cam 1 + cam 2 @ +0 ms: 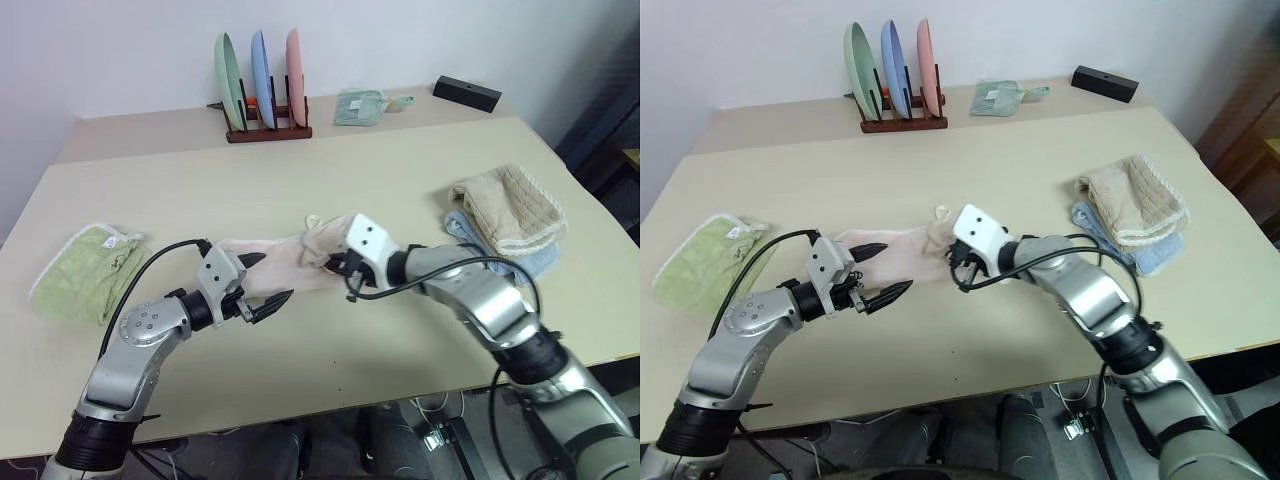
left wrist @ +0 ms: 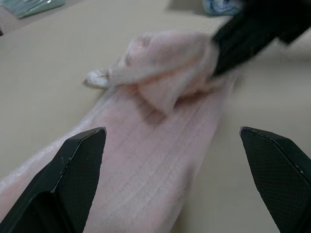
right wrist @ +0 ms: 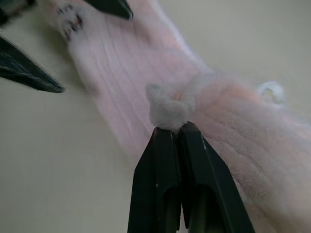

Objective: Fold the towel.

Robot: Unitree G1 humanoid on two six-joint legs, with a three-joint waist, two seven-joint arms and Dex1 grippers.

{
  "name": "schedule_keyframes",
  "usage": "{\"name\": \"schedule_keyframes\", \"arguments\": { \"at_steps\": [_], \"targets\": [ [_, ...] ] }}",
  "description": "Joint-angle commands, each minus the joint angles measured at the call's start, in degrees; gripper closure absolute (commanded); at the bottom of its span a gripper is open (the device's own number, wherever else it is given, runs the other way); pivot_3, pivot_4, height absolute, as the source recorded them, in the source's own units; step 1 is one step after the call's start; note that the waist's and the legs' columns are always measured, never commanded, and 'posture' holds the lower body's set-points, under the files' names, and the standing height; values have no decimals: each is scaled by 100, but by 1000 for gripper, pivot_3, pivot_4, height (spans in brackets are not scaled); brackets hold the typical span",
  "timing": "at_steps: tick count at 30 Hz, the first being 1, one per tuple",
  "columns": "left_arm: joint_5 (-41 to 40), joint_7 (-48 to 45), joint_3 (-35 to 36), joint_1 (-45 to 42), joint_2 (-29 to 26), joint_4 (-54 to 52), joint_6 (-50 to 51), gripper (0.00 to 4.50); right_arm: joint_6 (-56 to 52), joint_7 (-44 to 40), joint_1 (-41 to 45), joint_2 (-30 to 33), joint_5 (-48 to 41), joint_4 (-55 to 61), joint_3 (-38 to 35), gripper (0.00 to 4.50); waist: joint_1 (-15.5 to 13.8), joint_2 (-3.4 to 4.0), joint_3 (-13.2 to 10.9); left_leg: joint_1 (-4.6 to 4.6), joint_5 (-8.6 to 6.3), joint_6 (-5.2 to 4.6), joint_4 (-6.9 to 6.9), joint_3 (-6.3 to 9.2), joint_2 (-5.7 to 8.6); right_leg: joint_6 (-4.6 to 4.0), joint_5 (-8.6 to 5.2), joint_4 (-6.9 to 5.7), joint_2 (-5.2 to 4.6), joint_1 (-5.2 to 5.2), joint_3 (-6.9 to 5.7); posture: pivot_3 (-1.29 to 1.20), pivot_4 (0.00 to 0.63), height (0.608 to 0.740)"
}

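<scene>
Left claw point(image 1: 262, 280) wide open, empty | right claw point(image 3: 176, 127) pinched shut on towel point(image 1: 290, 262) corner | later fold underway, unfinished, towel on table with one end lifted

Home-style tabletop setup: beige table point(image 1: 400, 160), plate rack point(image 1: 265, 125), folded towels point(image 1: 505, 215).

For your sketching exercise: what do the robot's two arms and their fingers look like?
Both arms are built of silver-grey metal segments with black joints. A black cable loops along each forearm. The left gripper and the right gripper each have a white housing and two black, tapering, pointed fingers with a fine textured inner face.
</scene>
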State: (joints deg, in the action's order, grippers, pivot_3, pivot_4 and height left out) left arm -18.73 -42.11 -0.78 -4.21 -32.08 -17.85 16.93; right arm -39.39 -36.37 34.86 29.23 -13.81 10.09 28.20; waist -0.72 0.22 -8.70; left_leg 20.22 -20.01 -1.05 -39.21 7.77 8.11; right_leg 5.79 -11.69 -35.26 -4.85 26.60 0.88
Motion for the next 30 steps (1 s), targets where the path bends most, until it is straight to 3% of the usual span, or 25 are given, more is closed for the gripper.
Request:
{"name": "schedule_keyframes", "arguments": {
  "at_steps": [1,8,9,10,14,17,22,30],
  "targets": [
    [-7,103,169,144,-23,-317,-21,0,290,-116,71,-126,304,-33,58,4458,5,0,0,4,0,0,0,0,1,0,0,1,-1,2,0,0,150,740],
    [-73,289,265,465,-17,-575,110,0,329,-626,-106,-133,173,335,-178,4458,-1,0,0,2,0,0,0,1,0,0,0,0,3,2,1,0,150,740],
    [-107,330,325,537,-10,-620,153,0,378,-793,-171,-40,-19,533,-410,3943,0,0,0,2,0,0,0,1,1,0,0,0,3,1,1,0,150,740],
    [-173,376,419,611,6,-668,216,0,409,-928,-243,66,-187,712,-666,3763,-2,0,0,2,0,0,0,1,1,0,0,1,3,2,1,0,150,740],
    [-364,477,673,766,13,-777,371,0,515,-1342,-486,472,-463,1049,-1148,1891,-10,0,0,3,0,0,0,4,1,0,0,5,3,-3,0,0,150,740],
    [-480,494,874,1012,-20,-912,453,0,598,-1703,-634,738,-876,1144,-1730,1891,-5,-1,-1,-5,-1,0,1,4,-2,0,0,5,4,-9,0,0,150,740],
    [-467,527,852,1151,-14,-963,484,0,489,-1013,-117,-64,-970,257,-2107,4311,17,-1,-1,-11,-1,1,5,0,-6,-1,0,2,8,-8,5,0,150,740],
    [-435,605,711,1267,89,-1027,518,0,1819,-421,299,-1068,157,-2027,-1575,4426,15,-2,-1,-7,-1,0,5,-1,-1,-1,0,7,6,-7,2,0,150,740]
  ]
}}
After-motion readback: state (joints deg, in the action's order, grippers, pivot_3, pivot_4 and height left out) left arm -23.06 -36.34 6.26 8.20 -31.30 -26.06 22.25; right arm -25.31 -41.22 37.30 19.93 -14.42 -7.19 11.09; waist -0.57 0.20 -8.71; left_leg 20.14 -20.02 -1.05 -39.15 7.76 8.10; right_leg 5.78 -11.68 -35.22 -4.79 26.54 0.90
